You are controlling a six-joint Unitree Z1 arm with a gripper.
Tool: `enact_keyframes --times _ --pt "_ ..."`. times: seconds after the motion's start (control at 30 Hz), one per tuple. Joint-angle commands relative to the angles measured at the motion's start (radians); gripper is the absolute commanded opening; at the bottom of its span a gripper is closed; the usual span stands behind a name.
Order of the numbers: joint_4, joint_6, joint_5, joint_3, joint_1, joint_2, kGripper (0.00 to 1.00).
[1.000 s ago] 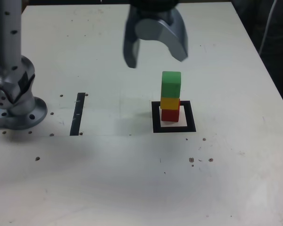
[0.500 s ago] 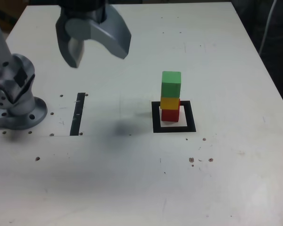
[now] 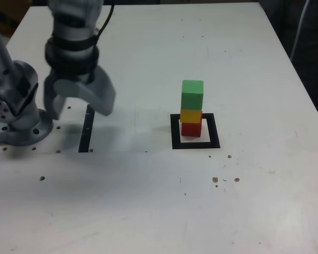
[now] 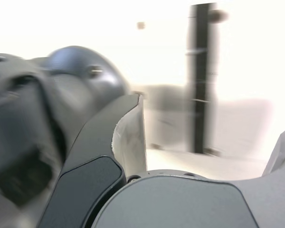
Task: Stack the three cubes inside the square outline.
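Jaws are being held wide apart, empty, on the gripper (image 3: 74, 108); the green cube (image 3: 192, 93), seemingly overhanging the yellow cube (image 3: 191, 115), is being risked by any table jolt.

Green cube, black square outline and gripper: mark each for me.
Green cube (image 3: 192, 94): exterior view, front face.
Black square outline (image 3: 195, 144): exterior view, near bar.
Gripper (image 3: 77, 103): exterior view, gap between its open fingertips.
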Motion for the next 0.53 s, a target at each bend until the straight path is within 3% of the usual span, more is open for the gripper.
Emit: enact_keyframes --times 0.0,0.5 --pt "-0.003 0.009 -0.003 0.008 0.002 -0.006 0.99" --pt "-0.016 0.035 0.002 0.02 0.002 0.008 0.99"
